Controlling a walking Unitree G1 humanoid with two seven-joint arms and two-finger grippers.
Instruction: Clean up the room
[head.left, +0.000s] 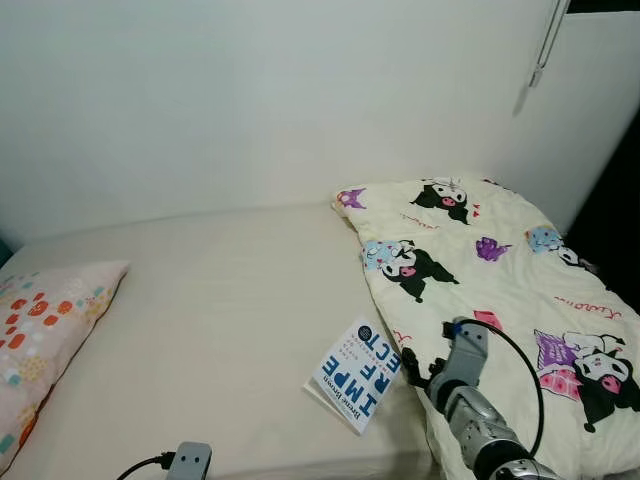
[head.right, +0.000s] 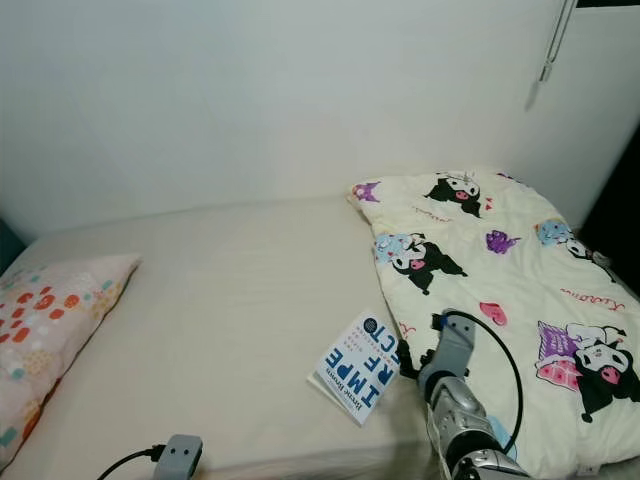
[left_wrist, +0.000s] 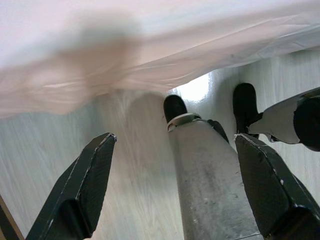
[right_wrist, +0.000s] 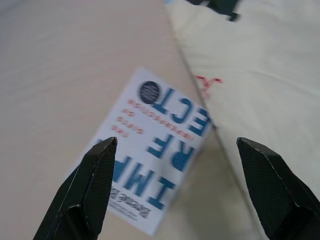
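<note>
The book (head.left: 358, 375) is showing a glossy paper cover; the bed (head.left: 220, 330) is wearing smooth matt cloth; the floor (left_wrist: 135, 200) is gleaming like pale wood.

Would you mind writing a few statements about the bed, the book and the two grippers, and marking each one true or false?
1. The book lies flat on the bed sheet, beside the edge of the cartoon-print blanket. True.
2. The right gripper is shut on the book. False: its fingers are spread wide, with the book beyond them, not gripped.
3. A floral pillow lies on the bed at the robot's left. True.
4. The left gripper is reaching over the pillow. False: it points down at a pale wooden floor, open, beside the bed's edge.
5. The book's cover is solid red. False: it is white with large blue letters.
</note>
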